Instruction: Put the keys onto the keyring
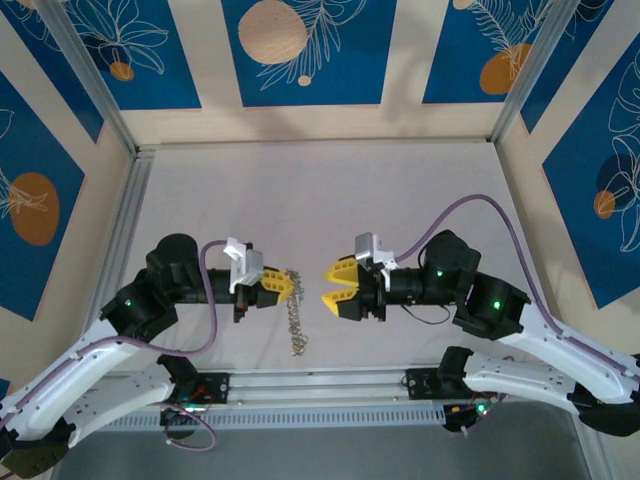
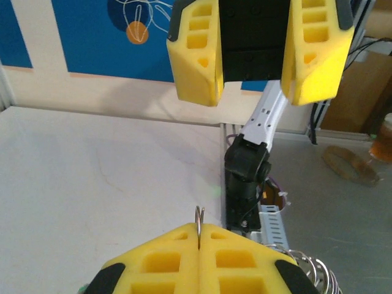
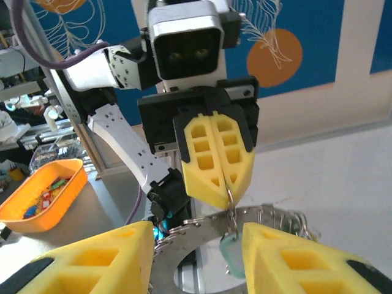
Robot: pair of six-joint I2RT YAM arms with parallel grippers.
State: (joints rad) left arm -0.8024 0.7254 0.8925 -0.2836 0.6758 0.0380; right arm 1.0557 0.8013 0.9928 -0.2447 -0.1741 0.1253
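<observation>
On the left, we see the left jaws pressed fully together, pinching a thin wire loop (image 2: 199,219) whose edge pokes up between them. From there the keys (image 1: 297,312) dangle in a chain toward the desk (image 1: 420,190). The flat grey keyring (image 3: 197,239) hangs just under the tips, with a pale mint key (image 3: 231,262) against it. To the right, facing them and near, the right jaws stand apart, holding nothing.
</observation>
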